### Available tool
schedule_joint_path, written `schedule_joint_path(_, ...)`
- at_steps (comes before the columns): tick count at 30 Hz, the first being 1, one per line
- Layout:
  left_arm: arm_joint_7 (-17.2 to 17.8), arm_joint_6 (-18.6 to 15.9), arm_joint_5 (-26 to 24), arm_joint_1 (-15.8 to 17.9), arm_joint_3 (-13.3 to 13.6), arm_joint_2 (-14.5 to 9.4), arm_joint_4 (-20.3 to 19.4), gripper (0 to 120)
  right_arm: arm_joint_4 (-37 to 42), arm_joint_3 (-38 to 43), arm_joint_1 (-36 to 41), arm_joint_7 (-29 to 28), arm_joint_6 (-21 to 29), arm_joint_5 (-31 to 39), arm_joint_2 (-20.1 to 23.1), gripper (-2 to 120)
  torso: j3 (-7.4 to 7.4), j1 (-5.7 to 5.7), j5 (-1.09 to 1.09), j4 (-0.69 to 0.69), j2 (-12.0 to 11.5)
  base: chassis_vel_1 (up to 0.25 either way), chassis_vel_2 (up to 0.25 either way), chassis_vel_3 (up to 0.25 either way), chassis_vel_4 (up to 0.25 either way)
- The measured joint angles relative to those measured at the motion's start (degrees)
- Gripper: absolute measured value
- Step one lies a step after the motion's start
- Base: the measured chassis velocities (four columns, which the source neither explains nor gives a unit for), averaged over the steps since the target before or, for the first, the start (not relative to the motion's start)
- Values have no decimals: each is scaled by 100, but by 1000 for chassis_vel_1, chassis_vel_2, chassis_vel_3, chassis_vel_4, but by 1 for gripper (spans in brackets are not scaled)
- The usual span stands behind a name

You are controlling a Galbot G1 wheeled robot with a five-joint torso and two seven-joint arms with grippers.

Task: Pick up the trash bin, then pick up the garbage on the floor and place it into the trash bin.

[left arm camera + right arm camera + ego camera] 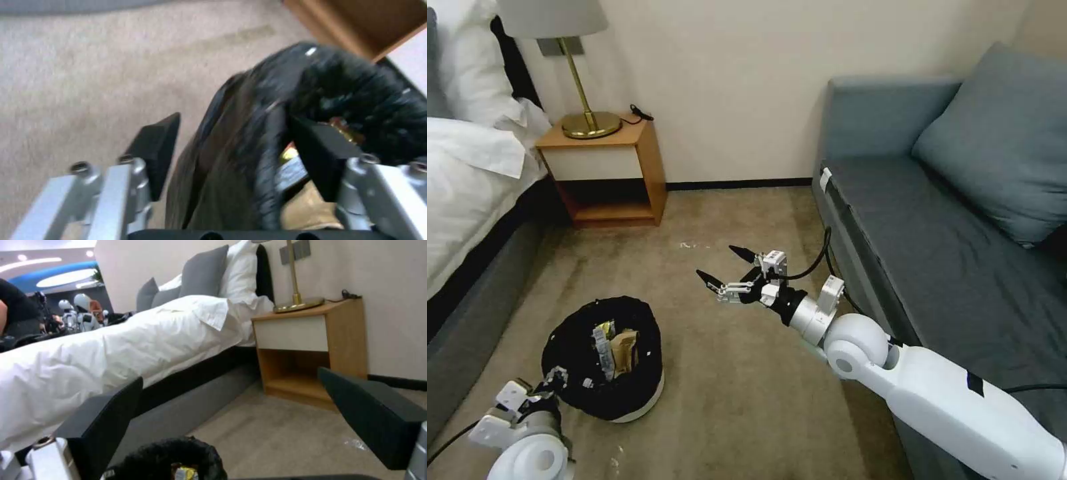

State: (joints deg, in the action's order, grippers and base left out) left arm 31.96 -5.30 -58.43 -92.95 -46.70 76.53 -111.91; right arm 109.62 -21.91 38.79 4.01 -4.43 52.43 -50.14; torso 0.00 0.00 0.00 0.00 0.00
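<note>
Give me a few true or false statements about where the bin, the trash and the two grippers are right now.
1. The trash bin stands on the carpet beside the bed. True.
2. The bin is empty. False: wrappers and brown paper lie inside.
3. The right gripper holds a bottle. False: it is open, with nothing in it, above the carpet.
4. The left gripper straddles the bin's rim, one finger inside and one outside. True.
5. The lamp stands on the sofa. False: it stands on the nightstand.
</note>
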Motion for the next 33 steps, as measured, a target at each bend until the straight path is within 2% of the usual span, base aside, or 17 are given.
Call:
schedule_joint_path(2, -50, 43, 123, -59, -2, -13, -103, 73, 10, 3, 5, 3, -2, -8, 19, 100, 0, 0, 0, 0, 0, 0, 0, 0, 0)
schedule_joint_path(3, -89, 65, 270, -157, -8, -32, -262, 81, 32, 17, 7, 10, -3, -15, 38, 100, 0, 0, 1, 0, 0, 0, 0, 0, 0)
schedule_joint_path(4, -89, 65, 270, -157, -8, -32, -262, 81, 32, 17, 7, 10, -3, -15, 38, 100, 0, 0, 1, 0, 0, 0, 0, 0, 0)
schedule_joint_path(8, -437, 322, 1154, -448, -20, -47, -672, 98, 90, 68, 43, 18, -13, -46, 91, 100, 0, 0, 1, 0, 0, 0, 0, 0, 0)
schedule_joint_path(9, -437, 322, 1154, -448, -20, -47, -672, 98, 90, 68, 43, 18, -13, -46, 91, 100, 0, 0, 1, 0, 0, 0, 0, 0, 0)
schedule_joint_path(10, -562, 415, 1370, -510, -20, -42, -782, 99, 104, 92, 71, 21, -15, -51, 98, 100, 0, 0, 0, 0, 0, 0, 0, 0, 0)
schedule_joint_path(12, -906, 679, 1863, -643, -20, -25, -981, 100, 149, 137, 139, 23, -25, -62, 112, 100, 0, 0, 1, 0, 0, 0, 0, 0, 0)
schedule_joint_path(14, -1363, 1139, 2541, -754, -44, 1, -1090, 100, 227, 190, 222, -52, -58, -130, 122, 100, 0, 0, 1, 1, 0, 0, 0, 0, 0)
schedule_joint_path(15, -1363, 1139, 2541, -754, -44, 1, -1090, 100, 227, 190, 222, -52, -58, -130, 122, 100, 0, 0, 1, 1, 0, 0, 0, 0, 0)
schedule_joint_path(17, -1824, 1546, 3251, -824, -99, -2, -1137, 100, 345, 309, 389, -271, -128, -265, 124, 100, 0, 0, 1, 1, 0, 0, 0, 0, 0)
schedule_joint_path(19, -2129, 1902, 3691, -841, -136, -35, -1137, 100, 473, 482, 622, -670, -180, -504, 109, 100, 0, 0, 0, 0, 0, 0, 0, 0, 0)
schedule_joint_path(20, -2129, 1902, 3691, -841, -136, -35, -1137, 100, 473, 482, 622, -670, -180, -504, 109, 100, 0, 0, 0, 0, 0, 0, 0, 0, 0)
schedule_joint_path(22, -2374, 2153, 4028, -867, -151, -71, -1250, 100, 624, 846, 1080, -1354, -263, -1159, 55, 100, 0, 0, 0, 0, 0, 0, 0, 0, 0)
schedule_joint_path(24, -2404, 2157, 4080, -882, -152, -79, -1302, 100, 668, 1000, 1259, -1578, -305, -1406, 32, 100, 0, 0, 2, 1, 0, 0, 0, 0, 0)
schedule_joint_path(29, -2520, 2114, 4105, -880, -92, -97, -1444, 100, 979, 2247, 2762, -2624, -565, -2992, -182, 100, 0, 0, 1, -1, 0, 0, 0, 0, 0)
schedule_joint_path(30, -2520, 2114, 4105, -880, -92, -97, -1444, 100, 979, 2247, 2762, -2624, -565, -2992, -182, 100, 0, 0, 1, -1, 0, 0, 0, 0, 0)
schedule_joint_path(33, -2583, 2098, 4175, -874, -36, -48, -1356, 100, 1057, 2732, 3667, -2910, -657, -3674, -335, 100, 0, 0, 2, -3, 0, 0, 0, 0, 0)
